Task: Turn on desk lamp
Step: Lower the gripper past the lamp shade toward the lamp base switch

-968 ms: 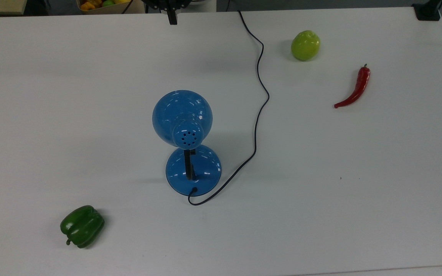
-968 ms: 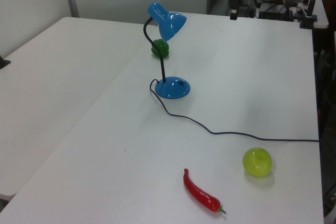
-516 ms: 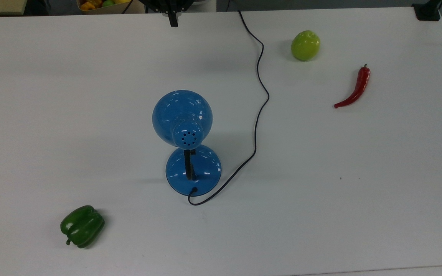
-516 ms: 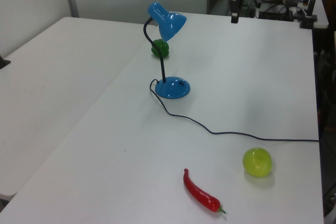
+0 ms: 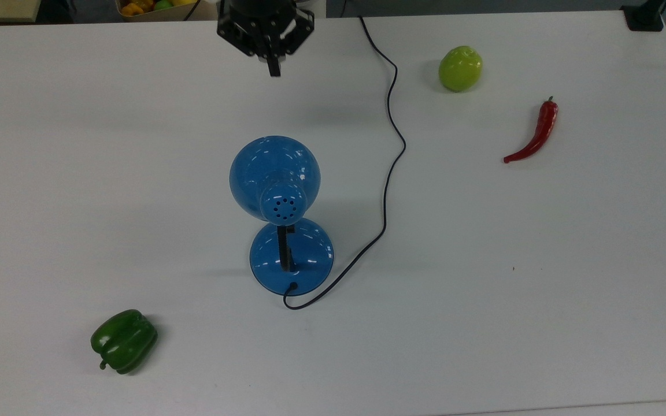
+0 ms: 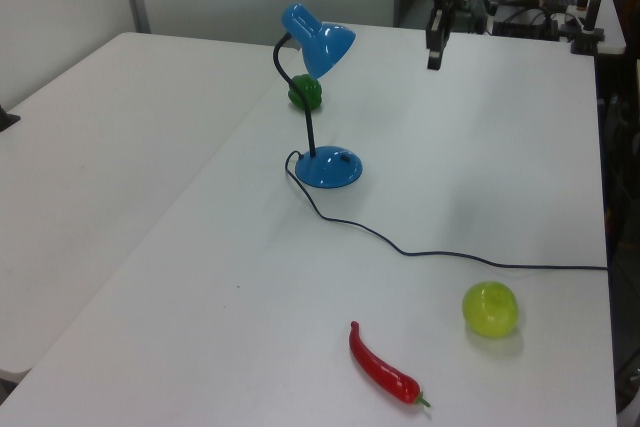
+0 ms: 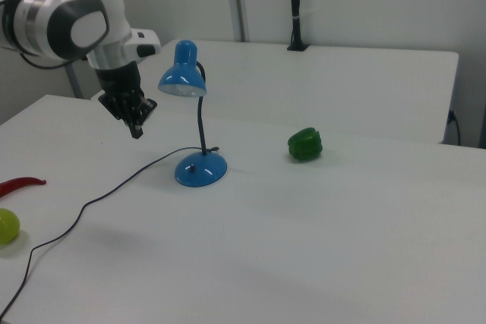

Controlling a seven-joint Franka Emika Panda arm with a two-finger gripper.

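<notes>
The desk lamp (image 5: 282, 215) is seen standing upright near the middle of the white tabletop (image 5: 541, 277), its blue dome shade (image 5: 274, 176) carried on a black neck above the round blue base (image 5: 304, 254). A thin black cord (image 5: 391, 150) is seen leaving the base and winding across the tabletop, away from the lamp, to the far edge in the top view. The pincer (image 5: 274, 70) is held above the tabletop, well apart from the lamp and beyond its shade, pointing downward; its fingers are seen pressed together into one dark tip, with nothing gripped between them. In the right view the pincer (image 7: 137, 131) hangs to the lamp's left, lower than the shade and clear of it. A green bell pepper (image 5: 124, 341), a lime-green apple (image 5: 460, 68) and a red chili pepper (image 5: 535, 134) are laid well apart from the lamp, none touching it.
</notes>
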